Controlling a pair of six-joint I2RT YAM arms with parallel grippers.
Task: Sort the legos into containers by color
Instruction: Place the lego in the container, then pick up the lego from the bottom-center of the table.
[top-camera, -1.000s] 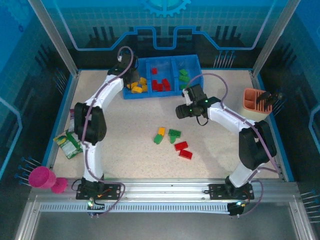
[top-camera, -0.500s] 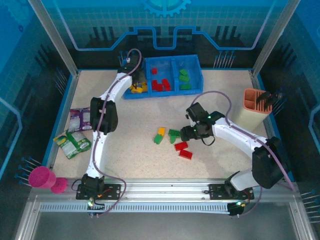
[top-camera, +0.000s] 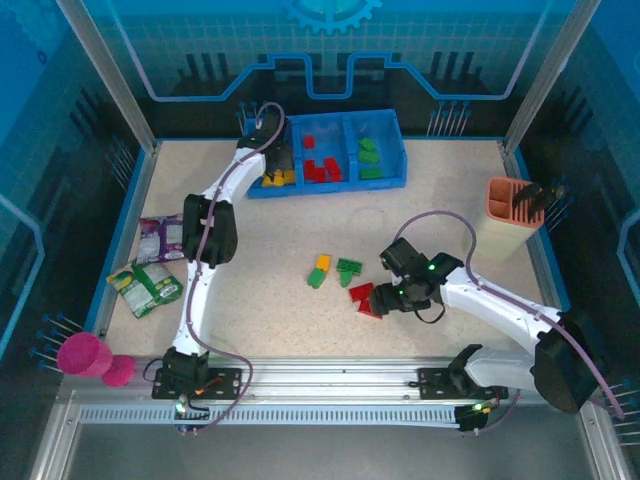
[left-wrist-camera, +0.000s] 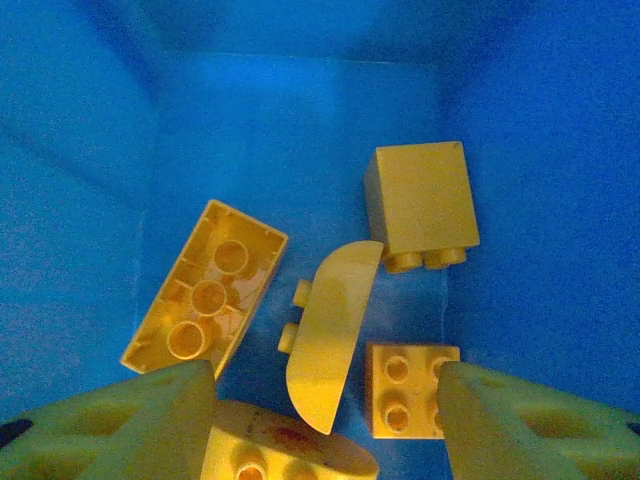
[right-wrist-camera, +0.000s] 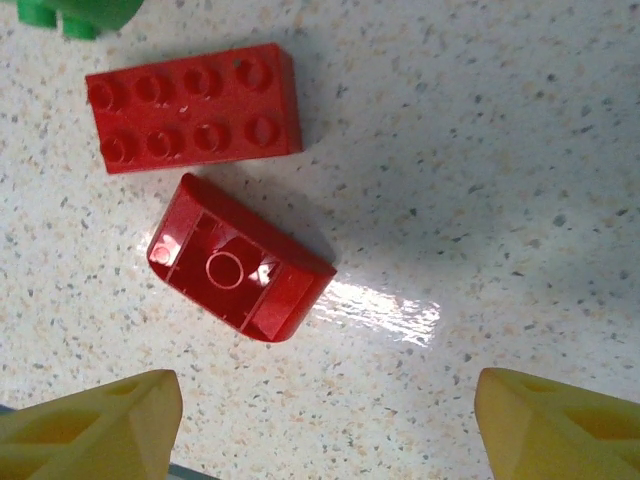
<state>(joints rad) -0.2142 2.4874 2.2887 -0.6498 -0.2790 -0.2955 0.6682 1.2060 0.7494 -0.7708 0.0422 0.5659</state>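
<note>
Right gripper (right-wrist-camera: 325, 425): I read the jaws as standing wide with nothing between them; both yellow fingertips (right-wrist-camera: 90, 425) show at the bottom of the wrist view, well apart.
Nearest red brick (right-wrist-camera: 240, 258): it lies upside down, hollow side up, just ahead of the gap between my right fingers and a little left of centre. Its long axis runs diagonally, upper left to lower right in the wrist view.
Second red brick (right-wrist-camera: 192, 106): studs up, just beyond the first, long axis nearly level across the view.
Nearer arm: the right; in the overhead view it hangs beside the red pair (top-camera: 364, 298), while the left arm is far off at the tray.
Coming move, my judgement: lower straight down, turning the wrist so the fingers close across the short side of the upturned brick.
Left gripper (left-wrist-camera: 325, 420): jaws parted, holding nothing, over the yellow bricks (left-wrist-camera: 327, 334) in the left compartment of the blue tray (top-camera: 392, 132).
Other loose bricks: one orange (top-camera: 322, 262) and three green (top-camera: 349, 268) sit on the table left of the red pair.
Change from earlier: the right arm has swung down from over the middle of the table to the red pair; the left gripper has come over the tray's left compartment and opened there.
</note>
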